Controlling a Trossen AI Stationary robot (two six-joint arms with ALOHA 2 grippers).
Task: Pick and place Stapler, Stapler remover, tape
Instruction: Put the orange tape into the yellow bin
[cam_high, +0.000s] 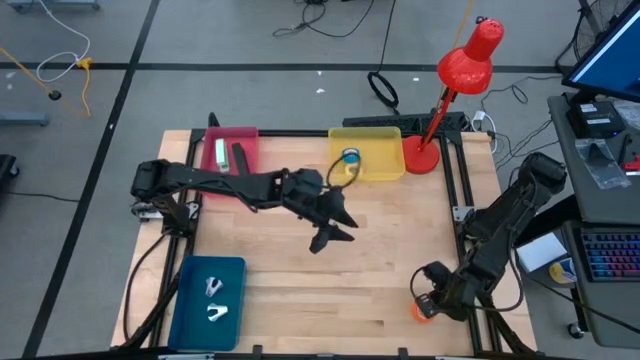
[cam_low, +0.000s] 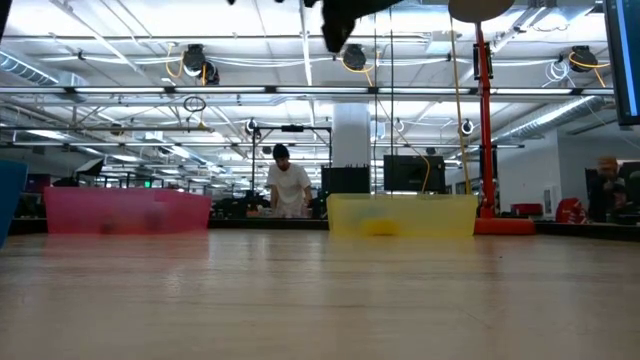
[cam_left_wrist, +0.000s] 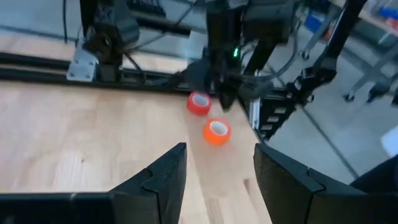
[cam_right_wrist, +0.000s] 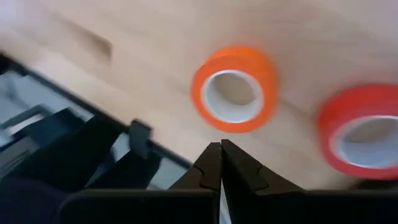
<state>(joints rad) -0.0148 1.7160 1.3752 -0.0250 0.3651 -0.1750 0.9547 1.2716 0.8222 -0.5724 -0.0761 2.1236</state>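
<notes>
Tape sorting is our step: our left gripper (cam_high: 335, 232) hovers mid-table, jaws spread and empty, facing the orange roll (cam_left_wrist: 216, 131) and red roll (cam_left_wrist: 199, 102) at five o'clock, beside our right gripper (cam_right_wrist: 221, 163), pressed shut. Next we reach and straddle one.

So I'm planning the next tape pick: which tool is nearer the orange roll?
Right. The right tool sits shut just beside the orange roll at the table's near right corner; the left tool is open over mid-table, well away.

Bright, even overhead light from ceiling fixtures (cam_low: 195, 60) glares white in the low view. Shadows on the table (cam_high: 300, 290) stay soft. Both wrist views blur; the orange tape (cam_right_wrist: 235, 89) smears.
</notes>
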